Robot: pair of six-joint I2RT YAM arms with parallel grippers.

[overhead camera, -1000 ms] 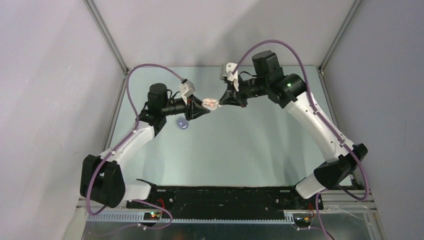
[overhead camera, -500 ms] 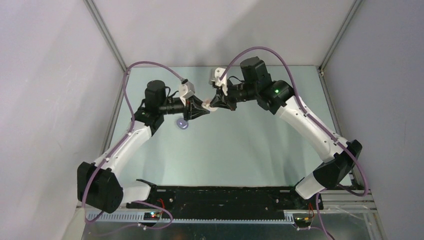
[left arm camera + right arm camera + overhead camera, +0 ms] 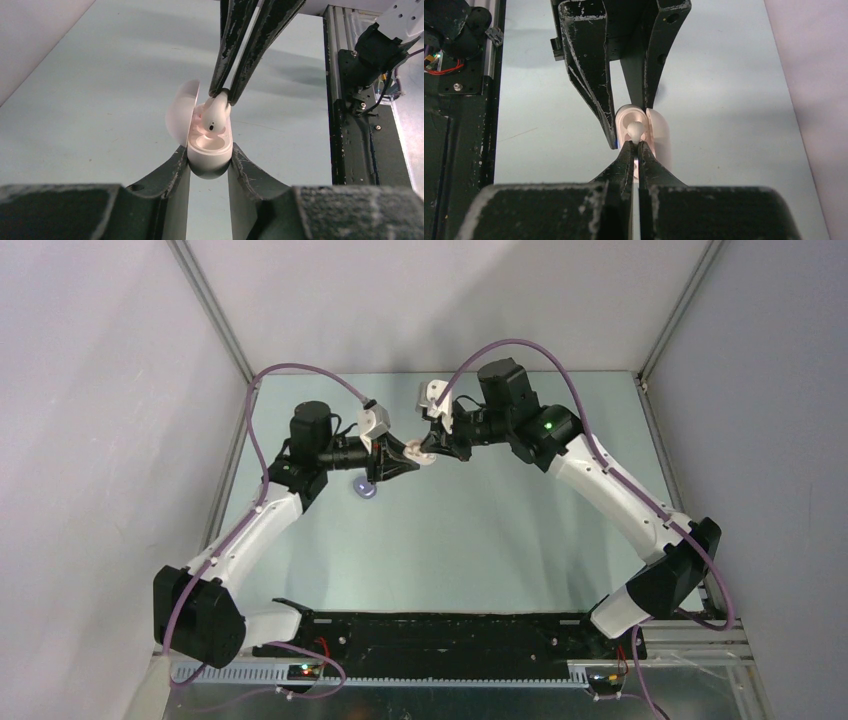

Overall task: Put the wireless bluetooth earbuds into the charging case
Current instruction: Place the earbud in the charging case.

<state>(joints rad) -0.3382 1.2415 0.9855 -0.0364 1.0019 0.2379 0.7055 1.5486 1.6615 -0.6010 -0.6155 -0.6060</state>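
The left gripper [image 3: 209, 159] pinches a glossy white oval charging case [image 3: 207, 146], lid open. The right gripper [image 3: 635, 149] squeezes a small white rounded earbud [image 3: 216, 112] at its mouth, just beyond the left fingertips.

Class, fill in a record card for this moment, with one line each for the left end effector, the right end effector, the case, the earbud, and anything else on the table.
left end effector: shut on the charging case
right end effector: shut on an earbud, gripped by its upper end
lid: open, swung to one side
earbud position: lower end at the case's well, not yet seated
second earbud: not visible
other: lilac disc on the table by the left arm
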